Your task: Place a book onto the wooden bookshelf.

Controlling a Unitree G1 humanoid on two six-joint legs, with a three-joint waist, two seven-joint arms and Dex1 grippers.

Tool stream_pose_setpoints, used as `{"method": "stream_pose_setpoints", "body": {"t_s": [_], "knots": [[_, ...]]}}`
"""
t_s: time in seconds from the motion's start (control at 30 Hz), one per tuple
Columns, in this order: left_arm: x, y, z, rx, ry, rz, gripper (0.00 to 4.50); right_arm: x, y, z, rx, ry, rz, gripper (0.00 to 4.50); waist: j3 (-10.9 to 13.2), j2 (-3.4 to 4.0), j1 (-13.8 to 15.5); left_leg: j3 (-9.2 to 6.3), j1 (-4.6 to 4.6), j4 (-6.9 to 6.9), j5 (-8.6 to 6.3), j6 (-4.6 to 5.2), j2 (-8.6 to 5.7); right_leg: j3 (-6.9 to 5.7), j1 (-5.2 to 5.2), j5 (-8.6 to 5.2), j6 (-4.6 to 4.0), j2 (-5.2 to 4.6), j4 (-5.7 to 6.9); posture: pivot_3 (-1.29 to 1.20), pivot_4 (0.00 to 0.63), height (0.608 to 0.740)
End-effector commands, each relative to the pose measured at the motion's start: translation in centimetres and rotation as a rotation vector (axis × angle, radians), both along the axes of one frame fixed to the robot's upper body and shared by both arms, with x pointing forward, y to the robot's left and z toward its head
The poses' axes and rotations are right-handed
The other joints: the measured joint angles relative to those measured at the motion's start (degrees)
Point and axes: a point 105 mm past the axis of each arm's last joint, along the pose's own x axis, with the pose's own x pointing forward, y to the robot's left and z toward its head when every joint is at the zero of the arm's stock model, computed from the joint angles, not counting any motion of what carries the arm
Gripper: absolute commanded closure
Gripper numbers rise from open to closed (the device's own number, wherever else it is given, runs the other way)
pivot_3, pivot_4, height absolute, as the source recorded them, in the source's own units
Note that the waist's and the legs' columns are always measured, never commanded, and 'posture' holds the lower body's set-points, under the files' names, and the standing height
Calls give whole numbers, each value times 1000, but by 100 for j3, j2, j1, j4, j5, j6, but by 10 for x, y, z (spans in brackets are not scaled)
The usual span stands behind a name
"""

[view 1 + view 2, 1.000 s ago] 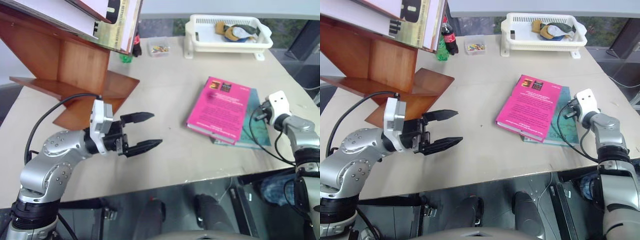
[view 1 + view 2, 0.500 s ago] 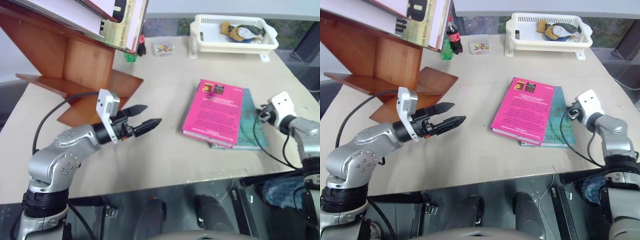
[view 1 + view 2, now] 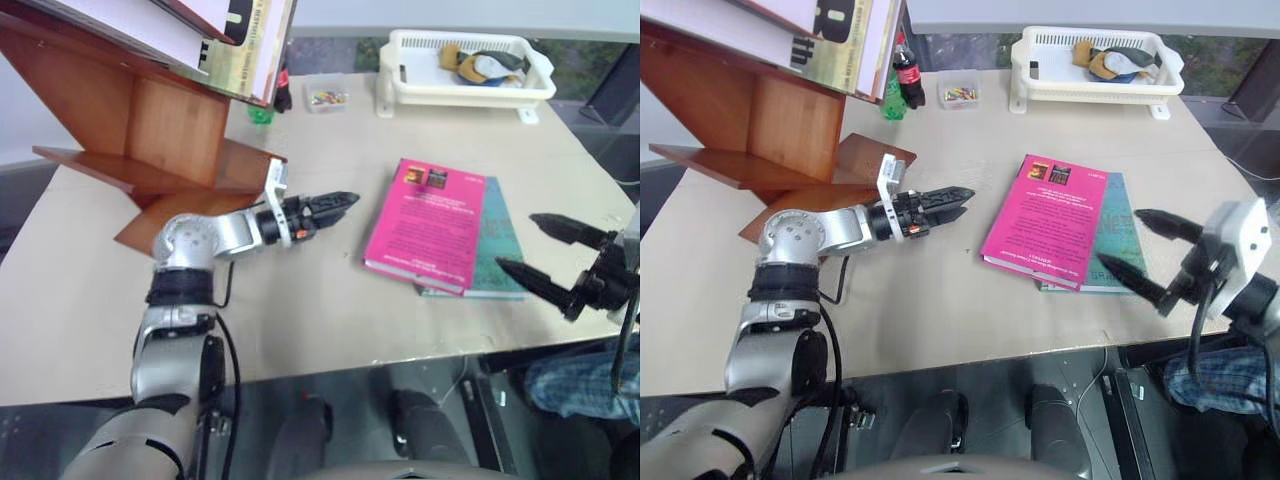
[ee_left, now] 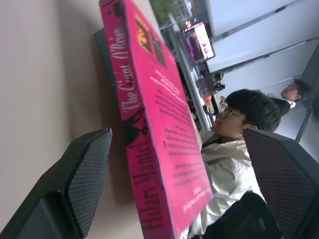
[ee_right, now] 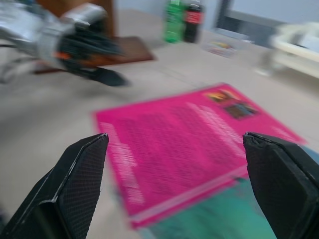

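Observation:
The pink book (image 3: 430, 225) lies back-up on the table, on top of a thinner teal book (image 3: 497, 240). My left gripper (image 3: 347, 199) reaches low over the table toward the pink book's spine (image 4: 144, 149), a short gap away, and its fingers (image 4: 84, 174) stand wide open and empty. My right gripper (image 3: 518, 242) hovers at the teal book's right edge, open, aimed across the pink book (image 5: 189, 139) and touching nothing. The wooden bookshelf (image 3: 150, 120) slants at the far left.
Several books (image 3: 215, 40) lean on the shelf's upper board. A white basket (image 3: 465, 70) with small items stands at the back right. Two bottles (image 3: 902, 75) and a small clear box (image 3: 326, 98) sit behind the shelf. A person (image 4: 239, 129) sits beyond the table.
My left arm has stretched right, bringing its gripper from near the shelf's foot up to the pink book. My right gripper has swung round toward the books and opened wide.

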Motion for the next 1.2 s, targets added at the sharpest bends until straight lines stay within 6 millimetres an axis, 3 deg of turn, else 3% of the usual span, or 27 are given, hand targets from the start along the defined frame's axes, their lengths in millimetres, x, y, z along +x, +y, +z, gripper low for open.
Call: {"method": "stream_pose_setpoints", "body": {"t_s": [0.03,0.23,0.43,0.7,0.8,1.03,1.2], "knots": [[9,-8,-4,14,8,-21,0,-20,18,8,-4,-27,24,55,0,-1,21,-1,-1,0,0,0,0,-1,0,0,1,0,-2,0,150,740],[14,-28,-11,37,18,-100,0,-37,27,5,7,2,-13,55,3,-7,77,1,-9,-1,0,0,0,0,-1,-5,9,-2,-16,0,150,740],[17,-53,-12,51,-10,-159,0,-36,26,4,-3,-6,-57,55,6,-15,99,-1,-22,0,0,0,-2,-4,-1,-7,13,-5,-33,0,150,740],[20,-68,-10,35,-25,-161,0,-34,28,4,-4,-20,-77,55,7,-17,90,-3,-29,-2,-3,4,-1,-5,-3,-7,14,-5,-38,0,150,740],[21,-72,-9,16,-13,-152,768,-33,29,3,-7,-25,-89,0,8,-18,98,-3,-30,-1,-3,4,-2,-6,-2,-6,15,-5,-40,0,150,740],[21,-72,-9,6,-5,-152,3852,-34,28,2,-10,-26,-102,0,8,-19,99,-7,-32,-1,-3,4,-2,-9,-3,-9,18,-5,-41,0,150,740],[19,-73,-12,-3,12,-161,3852,-34,27,0,-25,-22,-110,0,8,-19,99,-7,-32,-1,-3,5,-2,-9,-2,-9,19,-5,-41,0,150,740]]}}
